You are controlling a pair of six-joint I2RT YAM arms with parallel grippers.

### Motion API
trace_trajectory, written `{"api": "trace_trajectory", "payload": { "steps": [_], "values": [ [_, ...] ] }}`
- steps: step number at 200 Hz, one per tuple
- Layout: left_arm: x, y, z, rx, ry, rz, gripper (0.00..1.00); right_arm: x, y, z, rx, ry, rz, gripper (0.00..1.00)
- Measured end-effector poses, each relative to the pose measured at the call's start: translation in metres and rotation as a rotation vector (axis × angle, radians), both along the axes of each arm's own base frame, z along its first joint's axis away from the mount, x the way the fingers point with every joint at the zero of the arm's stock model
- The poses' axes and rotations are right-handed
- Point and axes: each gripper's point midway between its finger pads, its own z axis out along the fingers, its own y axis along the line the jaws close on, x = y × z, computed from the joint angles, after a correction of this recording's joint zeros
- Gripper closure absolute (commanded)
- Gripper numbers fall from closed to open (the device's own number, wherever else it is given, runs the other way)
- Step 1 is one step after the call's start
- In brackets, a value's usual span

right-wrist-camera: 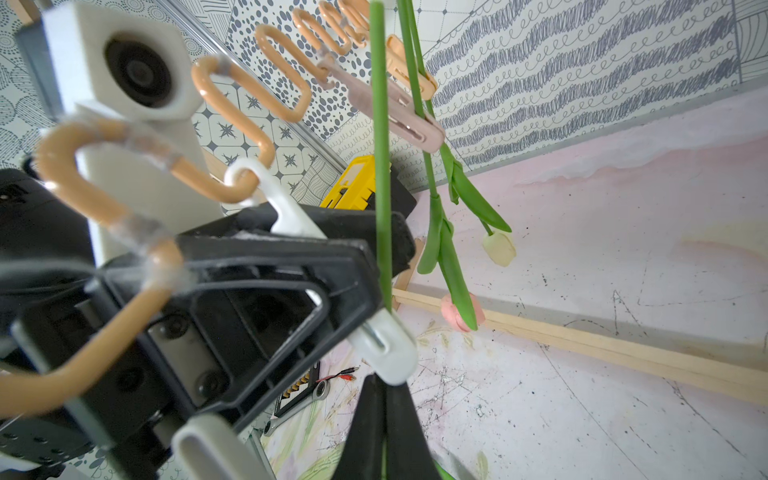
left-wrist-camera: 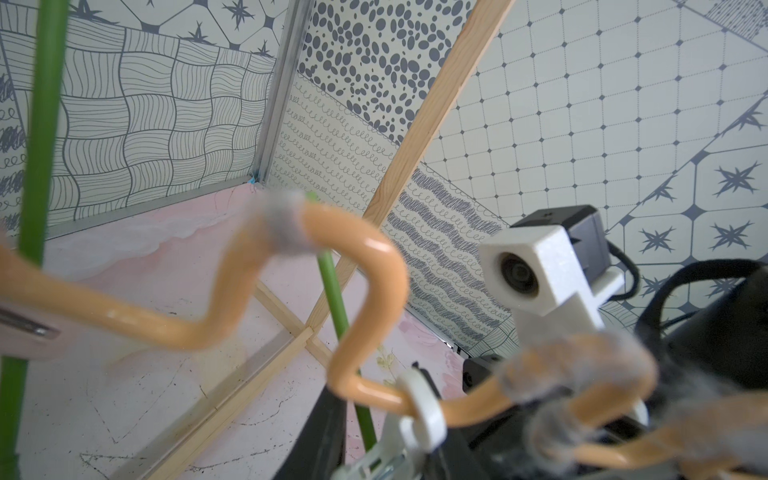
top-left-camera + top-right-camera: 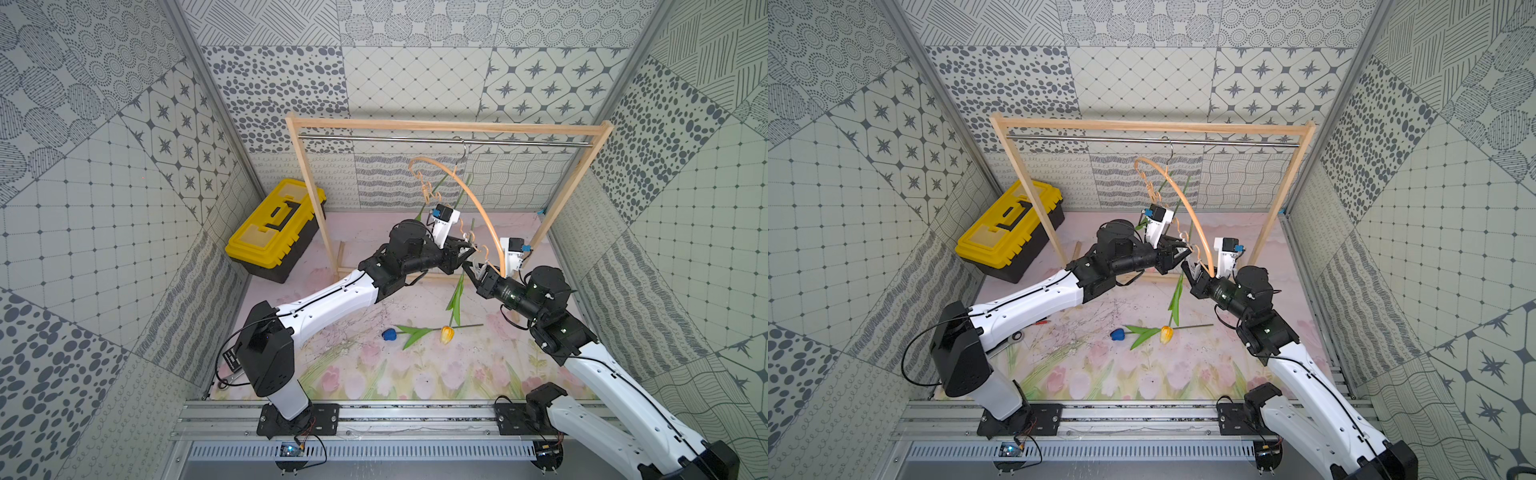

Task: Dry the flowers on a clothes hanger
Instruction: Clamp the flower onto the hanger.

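The clothes hanger (image 3: 478, 199) hangs by its hook from the metal rod and is swung toward me. My left gripper (image 3: 469, 249) is shut on a white clothespin (image 1: 386, 345) on its wavy bar (image 2: 365, 270). Just below, my right gripper (image 1: 384, 386) is shut on the yellow tulip's stem (image 1: 380, 145), which runs up through that pin's mouth. Its yellow head (image 3: 446, 334) dangles low over the mat. A cream tulip (image 1: 498, 248) and a pink tulip (image 1: 457, 316) hang head-down from other pins. The blue tulip (image 3: 389, 334) lies on the mat.
A light-wood frame (image 3: 449, 124) with a metal rod (image 3: 374, 139) stands at the back; its base rail (image 1: 582, 336) lies on the mat. A yellow toolbox (image 3: 276, 226) sits at the back left. A wrench (image 3: 1017, 336) lies near the left arm.
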Motion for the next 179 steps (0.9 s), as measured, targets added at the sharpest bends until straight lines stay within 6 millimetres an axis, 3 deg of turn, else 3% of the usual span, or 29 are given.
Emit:
{"api": "trace_trajectory", "payload": {
  "steps": [33,71,100,149,179],
  "values": [
    [-0.0011,0.0013,0.0022,-0.002,-0.002,0.000,0.69,-0.0002,0.0002,0.0008,-0.014,-0.018,0.004,1.00],
    [-0.0020,0.0019,0.0038,-0.005,-0.001,0.000,0.68,-0.0005,0.0004,0.0017,-0.025,-0.037,0.008,1.00],
    [-0.0037,0.0014,0.0047,-0.009,0.004,-0.007,0.53,-0.0029,-0.0008,0.0008,-0.028,-0.046,0.008,1.00],
    [-0.0049,0.0019,0.0022,-0.009,0.017,-0.010,0.43,-0.0032,-0.0022,-0.0025,-0.041,-0.053,0.003,1.00],
    [-0.0056,0.0035,-0.0009,-0.003,0.020,-0.006,0.39,-0.0032,-0.0036,-0.0047,-0.044,-0.050,-0.005,0.72]
  ]
}}
